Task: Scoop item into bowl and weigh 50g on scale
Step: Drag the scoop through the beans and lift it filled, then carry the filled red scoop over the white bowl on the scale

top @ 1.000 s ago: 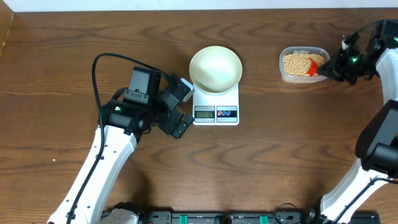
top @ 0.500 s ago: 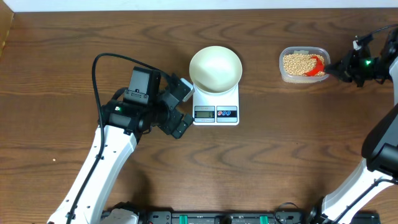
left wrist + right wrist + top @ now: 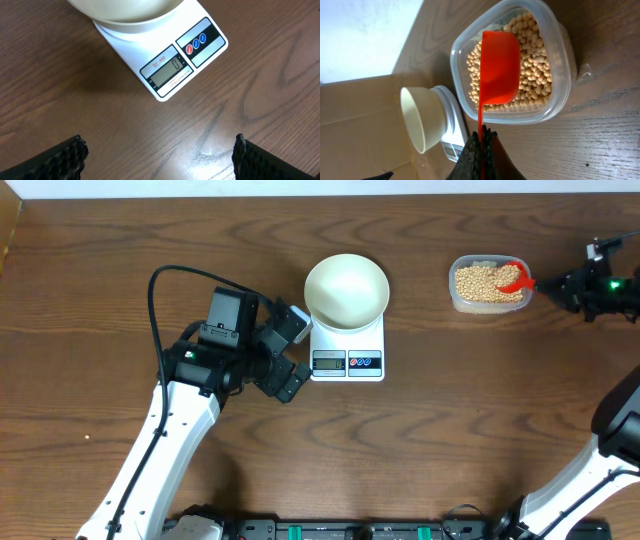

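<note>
Now my right gripper (image 3: pixel 482 144) pinches the red plastic scoop (image 3: pixel 499 65) over the clear tub (image 3: pixel 563 75) of small tan beans (image 3: pixel 536 70); my left gripper (image 3: pixel 158 150) gapes left of the white scale (image 3: pixel 167 60).

Left gripper (image 3: pixel 297 355) hovers with jaws spread wide; right gripper (image 3: pixel 560 283) (arm stretched far out) pinches a red scoop (image 3: pixel 500 65)

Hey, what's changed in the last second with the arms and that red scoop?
The right gripper, jaws shut on the red scoop's handle, pulled back toward the right of the overhead view. This drew the scoop across the beans to the clear tub's right end. Unchanged: the left gripper waits open beside the scale, and the white bowl sits on the scale.
</note>
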Controlling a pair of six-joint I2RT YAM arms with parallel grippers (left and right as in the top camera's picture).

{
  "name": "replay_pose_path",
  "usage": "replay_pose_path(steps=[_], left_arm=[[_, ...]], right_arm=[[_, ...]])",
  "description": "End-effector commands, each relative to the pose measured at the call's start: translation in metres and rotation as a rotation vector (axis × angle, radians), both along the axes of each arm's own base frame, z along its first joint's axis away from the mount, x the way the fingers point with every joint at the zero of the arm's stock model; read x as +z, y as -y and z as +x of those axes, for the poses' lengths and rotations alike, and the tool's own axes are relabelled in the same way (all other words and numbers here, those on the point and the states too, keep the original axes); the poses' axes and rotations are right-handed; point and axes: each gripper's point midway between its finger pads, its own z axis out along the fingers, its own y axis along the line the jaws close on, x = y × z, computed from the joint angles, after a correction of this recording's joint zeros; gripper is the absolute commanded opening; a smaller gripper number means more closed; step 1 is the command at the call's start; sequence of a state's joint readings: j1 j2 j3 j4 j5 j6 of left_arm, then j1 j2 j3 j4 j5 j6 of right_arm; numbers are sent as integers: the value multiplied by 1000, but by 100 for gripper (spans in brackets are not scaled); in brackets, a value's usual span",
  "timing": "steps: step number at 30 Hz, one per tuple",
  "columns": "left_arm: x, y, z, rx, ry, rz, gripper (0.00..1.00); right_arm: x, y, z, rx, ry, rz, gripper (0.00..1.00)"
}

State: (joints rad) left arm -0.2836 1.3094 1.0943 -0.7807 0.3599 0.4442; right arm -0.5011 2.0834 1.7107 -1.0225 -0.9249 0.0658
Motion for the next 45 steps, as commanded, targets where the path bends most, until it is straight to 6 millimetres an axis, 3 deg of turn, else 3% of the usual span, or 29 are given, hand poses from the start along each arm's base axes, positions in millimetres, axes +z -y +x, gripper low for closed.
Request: replay_pose_path(steps=[1,22,33,45], left_arm=[[2,0,2,10,4,4,95],[2,0,2,10,4,4,95],[2,0,2,10,4,4,95],[2,0,2,10,4,4,95]], right_arm=[[11,-1,1,20,73,88,1],[70,-27,10,120,341,348,1],[76,-81,19,231,325,395,1],[84,-157,25,391,320,432,1]])
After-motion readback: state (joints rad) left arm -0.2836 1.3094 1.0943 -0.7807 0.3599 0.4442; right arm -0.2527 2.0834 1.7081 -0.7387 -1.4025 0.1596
